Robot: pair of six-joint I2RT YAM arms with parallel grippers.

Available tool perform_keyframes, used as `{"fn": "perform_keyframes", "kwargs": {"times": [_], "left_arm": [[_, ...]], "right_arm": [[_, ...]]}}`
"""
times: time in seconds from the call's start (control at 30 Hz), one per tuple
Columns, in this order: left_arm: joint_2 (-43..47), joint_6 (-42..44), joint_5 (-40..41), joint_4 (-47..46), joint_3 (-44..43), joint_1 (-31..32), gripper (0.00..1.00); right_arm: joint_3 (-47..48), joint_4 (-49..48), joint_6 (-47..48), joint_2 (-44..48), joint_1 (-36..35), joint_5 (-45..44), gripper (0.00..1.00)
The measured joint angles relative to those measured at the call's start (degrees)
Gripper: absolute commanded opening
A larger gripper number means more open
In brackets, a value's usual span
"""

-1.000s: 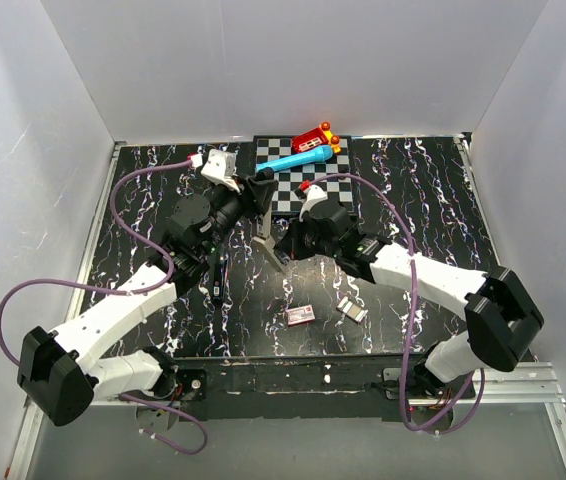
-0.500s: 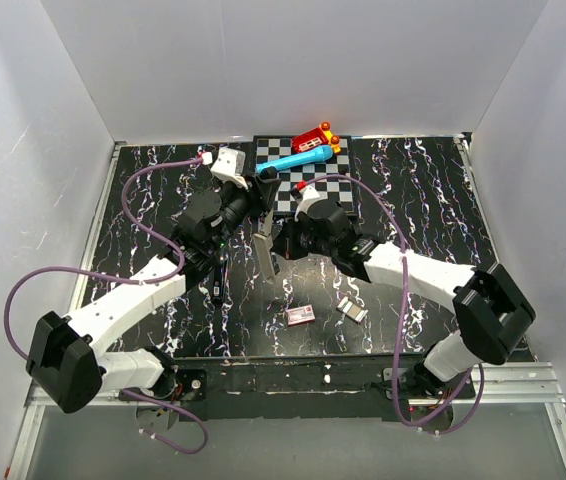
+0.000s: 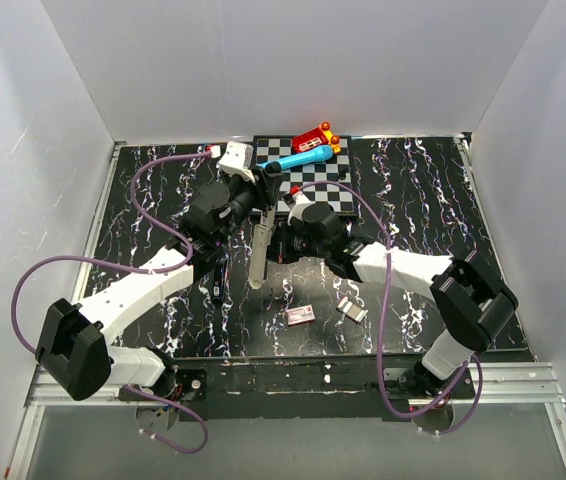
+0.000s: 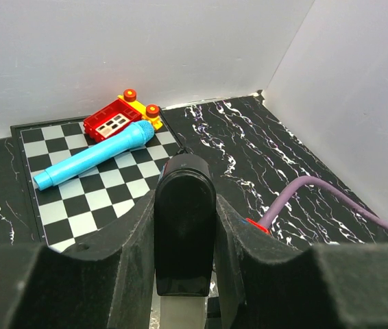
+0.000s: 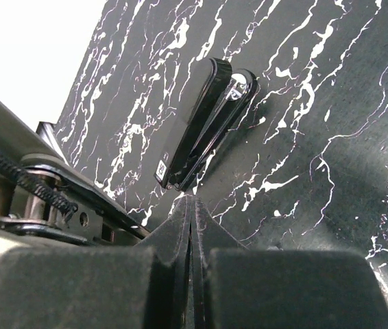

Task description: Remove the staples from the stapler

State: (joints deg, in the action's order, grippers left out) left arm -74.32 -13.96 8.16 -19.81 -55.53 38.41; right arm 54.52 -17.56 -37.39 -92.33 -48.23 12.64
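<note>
The stapler point(image 3: 258, 250) is lifted above the table, its black end point(image 4: 184, 233) clamped between the fingers of my left gripper point(image 3: 256, 203) and its silvery magazine pointing toward the near edge. In the left wrist view that gripper point(image 4: 184, 205) is shut on it. My right gripper point(image 3: 277, 243) is shut and empty, right beside the magazine. In the right wrist view its fingertips point(image 5: 192, 202) are pressed together, and the stapler's metal rail and spring point(image 5: 43, 205) show at the left. Two short silvery strips of staples point(image 3: 351, 310) lie on the table at the near right.
A black stick-like object point(image 3: 217, 285) point(image 5: 204, 127) lies on the table under the left arm. A small white-and-red box point(image 3: 300, 315) sits beside the staples. On the checkered mat point(image 3: 338, 195) at the back lie a blue toy microphone point(image 3: 298, 160) and a red-yellow block point(image 3: 317, 138).
My left gripper has carried the stapler toward the back and right, and the magazine now hangs longer toward the near edge. My right gripper followed leftward and stayed shut.
</note>
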Motion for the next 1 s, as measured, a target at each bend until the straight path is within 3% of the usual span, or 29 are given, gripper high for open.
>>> {"fn": "perform_keyframes", "kwargs": {"times": [0.5,1.0], "left_arm": [[0.9,-0.2,-0.1,2.1,-1.0,0.0,0.0],[14.4,-0.5,-4.3,13.6,-1.7,0.0,0.0]], "right_arm": [[-0.9,-0.3,-0.1,0.6,1.2,0.7,0.01],[-2.6,7.0,4.6,12.7,2.8,-5.7,0.01]]}}
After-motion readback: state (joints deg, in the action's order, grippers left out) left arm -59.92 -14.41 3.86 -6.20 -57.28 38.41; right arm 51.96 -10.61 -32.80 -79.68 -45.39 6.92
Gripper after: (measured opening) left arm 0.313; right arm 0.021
